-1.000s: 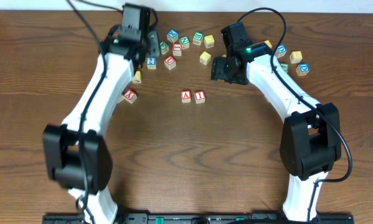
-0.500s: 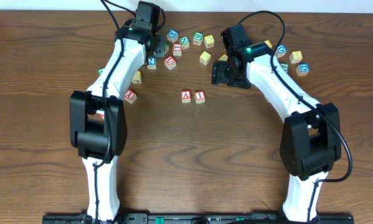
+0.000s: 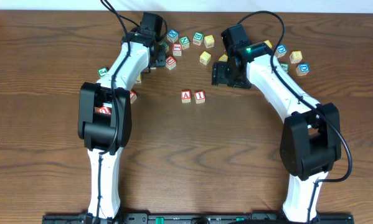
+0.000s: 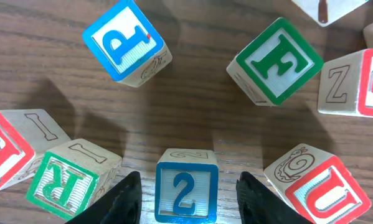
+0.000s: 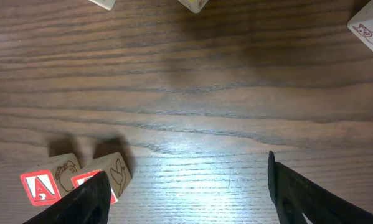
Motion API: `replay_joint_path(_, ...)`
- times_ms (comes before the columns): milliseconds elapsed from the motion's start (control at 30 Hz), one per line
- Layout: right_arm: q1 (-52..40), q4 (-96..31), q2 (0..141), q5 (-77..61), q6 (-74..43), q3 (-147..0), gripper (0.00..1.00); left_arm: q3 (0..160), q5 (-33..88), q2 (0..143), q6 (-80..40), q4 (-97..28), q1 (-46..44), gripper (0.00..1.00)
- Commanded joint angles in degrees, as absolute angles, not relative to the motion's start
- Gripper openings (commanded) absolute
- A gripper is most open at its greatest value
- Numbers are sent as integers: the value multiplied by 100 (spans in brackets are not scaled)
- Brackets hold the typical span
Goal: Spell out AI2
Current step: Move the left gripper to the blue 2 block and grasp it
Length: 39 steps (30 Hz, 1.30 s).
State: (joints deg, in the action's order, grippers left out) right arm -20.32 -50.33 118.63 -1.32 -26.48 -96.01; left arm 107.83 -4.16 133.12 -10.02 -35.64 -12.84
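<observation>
The blue "2" cube is being straddled by the left gripper among the scattered cubes at the table's far edge. The fingers are being held partly apart, with a gap showing on each side of the cube. It is being flanked by a green "R" cube and a red "U" cube. The red "A" cube and red "I" cube are being shown side by side at mid-table, well apart from the "2". The right gripper is being held wide over bare wood beside that pair, with nothing between its fingers.
</observation>
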Motion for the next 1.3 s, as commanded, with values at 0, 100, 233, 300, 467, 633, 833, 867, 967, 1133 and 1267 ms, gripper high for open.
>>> replay_joint_path(0,-2034,-5061,11760,-95,-2558,-9684,76,10962,-357,13367,-908,-3553,-1256,49)
replay_joint_path(100,-2034,-5065,11760,-95,-2558,-9684,76,10936,-346,13367,-954,-3551,-1256,49)
replay_joint_path(233,-2034,-5092,11760,-95,-2558,-9684,77,10820,-344,13375,-1015,-3498,-1256,49)
replay_joint_path(300,-2034,-5098,11760,-97,-2495,-9684,77,10766,-344,13375,-1015,-3409,-1256,49)
replay_joint_path(467,-2029,-5107,11760,-97,-2412,-9684,78,10733,-344,13375,-1015,-3310,-1256,49)
replay_joint_path(633,-2029,-5105,11760,-93,-2412,-9684,79,10702,-346,13410,-1015,-3253,-1256,49)
replay_joint_path(833,-2029,-5107,11760,-78,-2346,-9684,79,10702,-346,13640,-1017,-3242,-1256,49)
replay_joint_path(867,-2029,-5107,11760,-75,-2346,-9684,80,10702,-346,13686,-1020,-3242,-1256,49)
replay_joint_path(967,-2029,-5107,11760,-78,-2320,-9684,80,10702,-346,13729,-1020,-3242,-1256,48)
replay_joint_path(1133,-2029,-5105,11760,-54,-2307,-9684,82,10707,-368,13725,-1015,-3111,-1253,39)
replay_joint_path(1267,-2029,-5103,11760,-32,-2307,-9684,84,10728,-366,13697,-1013,-3094,-1253,32)
